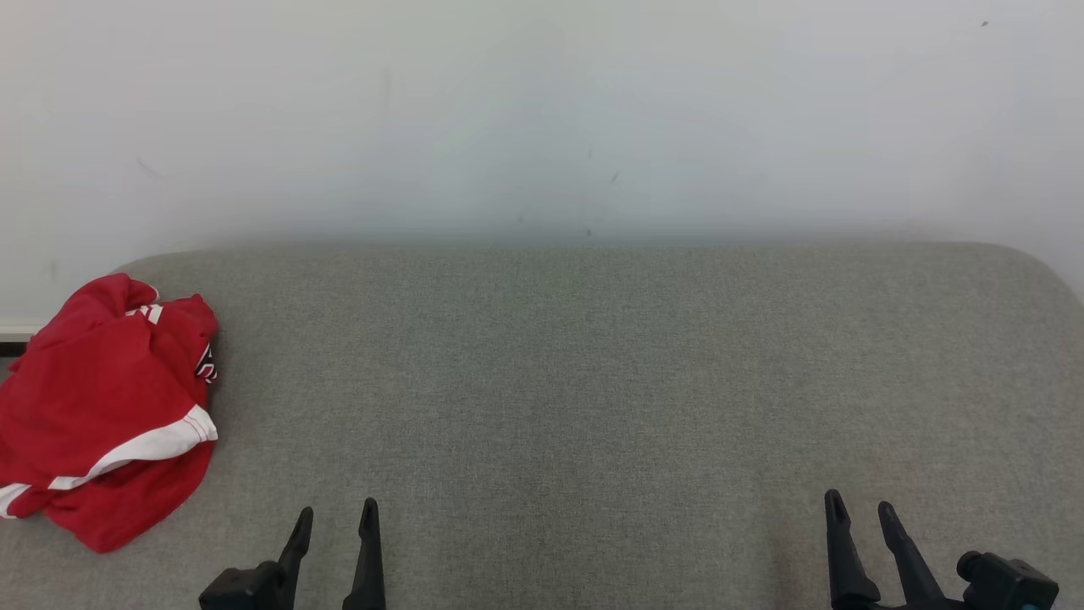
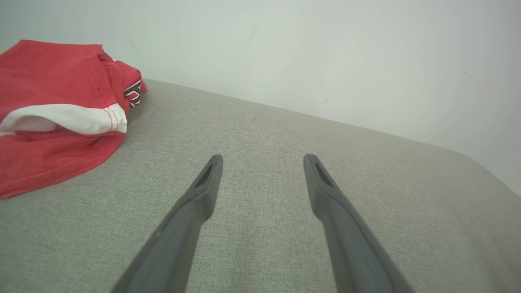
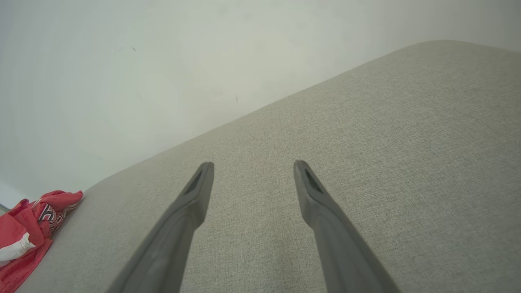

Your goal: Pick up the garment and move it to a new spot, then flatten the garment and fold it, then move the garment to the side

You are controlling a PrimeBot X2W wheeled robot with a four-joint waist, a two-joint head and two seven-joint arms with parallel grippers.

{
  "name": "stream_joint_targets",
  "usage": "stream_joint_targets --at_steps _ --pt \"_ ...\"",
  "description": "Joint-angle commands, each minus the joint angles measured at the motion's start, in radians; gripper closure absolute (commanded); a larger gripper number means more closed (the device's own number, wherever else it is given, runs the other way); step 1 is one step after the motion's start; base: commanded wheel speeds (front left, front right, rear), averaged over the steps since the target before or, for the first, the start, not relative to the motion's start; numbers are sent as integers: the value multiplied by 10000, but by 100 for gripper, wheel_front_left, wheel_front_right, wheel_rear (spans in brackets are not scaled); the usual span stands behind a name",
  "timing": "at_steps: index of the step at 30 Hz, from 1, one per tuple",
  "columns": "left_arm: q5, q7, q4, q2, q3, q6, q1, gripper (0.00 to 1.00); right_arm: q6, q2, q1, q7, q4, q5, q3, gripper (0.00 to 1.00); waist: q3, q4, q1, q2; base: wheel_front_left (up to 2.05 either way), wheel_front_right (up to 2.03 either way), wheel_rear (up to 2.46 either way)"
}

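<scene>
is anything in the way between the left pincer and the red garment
Nothing visible: only bare grey cushion lies between the open left pincer and the crumpled red garment off to its left.

Indoor site, prob. a test room or lab-type setup; a plain home rm can't be ruled out. Evidence: broad padded surface in grey woven fabric w/ rounded far corners, set flush against a plain white wall carrying a few small dark scuffs, plus a dark strip of skirting at far left. Crumpled red garment w/ white bands lies at the surface's left edge.
</scene>
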Motion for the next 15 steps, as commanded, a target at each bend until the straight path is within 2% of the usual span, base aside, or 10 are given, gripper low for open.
stream_joint_targets --at_steps 1,7,15 --pt "288 -104 -38 53 -63 -37 12 0 52 -9 88 -11 -145 -327 -6 0 -35 -11 -1 0 0 0 0" --pt "434 -240 69 57 -96 -120 128 0 57 -8 244 -27 -230 -893 -18 0 -150 -69 -1 0 0 0 0" --pt "864 -428 129 34 -157 85 257 0 63 -10 450 -68 -410 -1610 -59 0 -273 -133 -1 0 0 0 0"
